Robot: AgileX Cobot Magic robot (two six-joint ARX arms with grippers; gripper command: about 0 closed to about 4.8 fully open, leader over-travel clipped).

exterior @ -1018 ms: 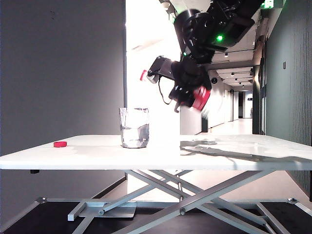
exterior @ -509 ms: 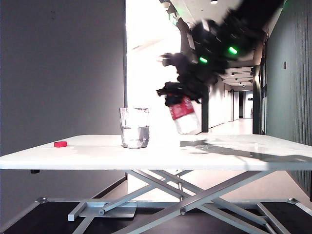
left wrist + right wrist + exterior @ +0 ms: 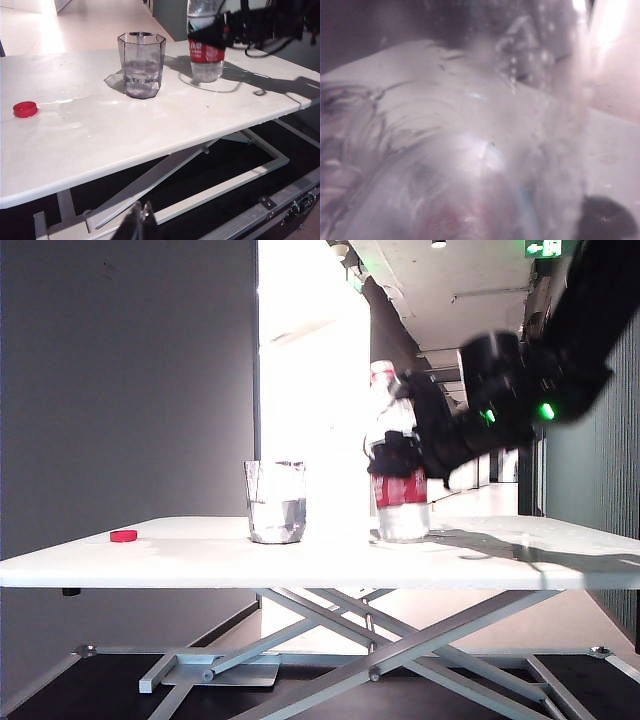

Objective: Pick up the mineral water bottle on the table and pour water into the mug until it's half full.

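Since a second ago the bottle [image 3: 398, 475] has been swung from tilted above the mug [image 3: 276, 502] to upright on the table [image 3: 200, 565], well right of the mug, with the right gripper [image 3: 404, 455] opening at label height.

Exterior view: the mug is seen about half full; open tabletop is left on both sides.

Left wrist view: the left gripper [image 3: 140, 225] is in front of the table edge, fingers narrow, holding nothing. A red cap [image 3: 25, 108] and spilled water are seen near the mug.

Right wrist view: only wet, blurred plastic. The bottle is judged light, thin-walled and slippery; the label band is the best place for a grip.
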